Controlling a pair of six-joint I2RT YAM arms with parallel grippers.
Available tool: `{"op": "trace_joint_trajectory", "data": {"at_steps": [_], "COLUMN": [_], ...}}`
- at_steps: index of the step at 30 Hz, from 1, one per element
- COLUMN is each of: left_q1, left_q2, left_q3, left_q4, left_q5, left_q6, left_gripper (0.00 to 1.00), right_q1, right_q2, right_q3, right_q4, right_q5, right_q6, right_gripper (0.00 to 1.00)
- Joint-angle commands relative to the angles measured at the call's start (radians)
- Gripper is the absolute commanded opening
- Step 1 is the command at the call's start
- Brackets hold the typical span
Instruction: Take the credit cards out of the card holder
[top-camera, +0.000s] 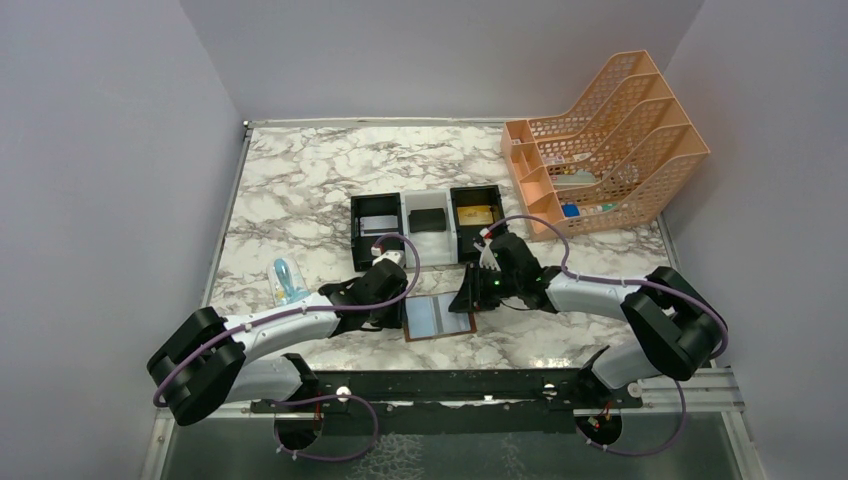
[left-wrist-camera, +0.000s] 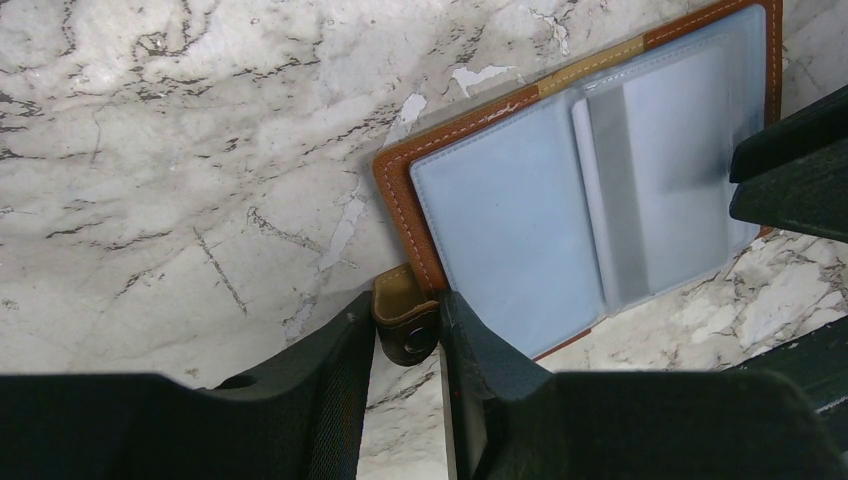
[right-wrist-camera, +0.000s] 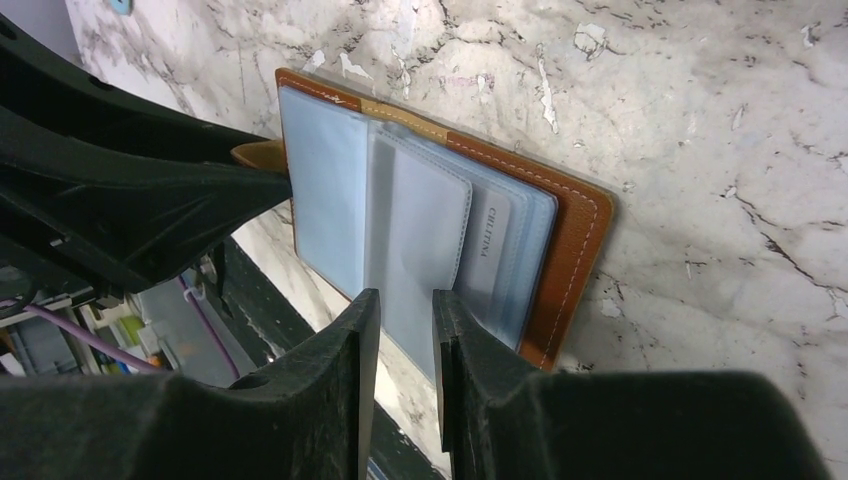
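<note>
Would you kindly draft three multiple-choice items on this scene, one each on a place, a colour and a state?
1. Where does the card holder lie?
A in a drawer
B on the table, between the left gripper and the right gripper
C on the floor

2. What colour are its inner pockets?
A red
B green
C pale blue

3. How is the card holder?
A opened out flat
B snapped shut
C standing on edge

Key:
1 B: it rests on the marble top, one gripper at each side.
2 C: both wrist views show pale blue sleeves.
3 A: both leaves lie spread.
</note>
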Motion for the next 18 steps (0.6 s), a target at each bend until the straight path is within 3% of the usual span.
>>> {"op": "trace_joint_trajectory", "data": {"at_steps": [1,11,18], "left_q1": [-0.011,-0.011,-0.011], "left_q2": [0.003,-0.001,-0.01], "left_q3": [0.001,-0.001,0.003], "left_q4": [-0.007,-0.006,-0.005], "left_q5": [-0.01,-0.01,-0.009], "left_q6": [0.007,0.005,0.005], "left_gripper": [0.31,0.31,0.31], "right_q1": [0.005,0.004,0.005], "right_q2": [-0.019,-0.051,-0.051], "right_q3": [0.023,0.024,0.017], "right_q4": [0.045,0.045,0.133], "right_q5": [-0.051,-0.057,-0.137], "right_q6": [0.027,0.042,0.07], "right_gripper": [0.26,0.26,0.26]}}
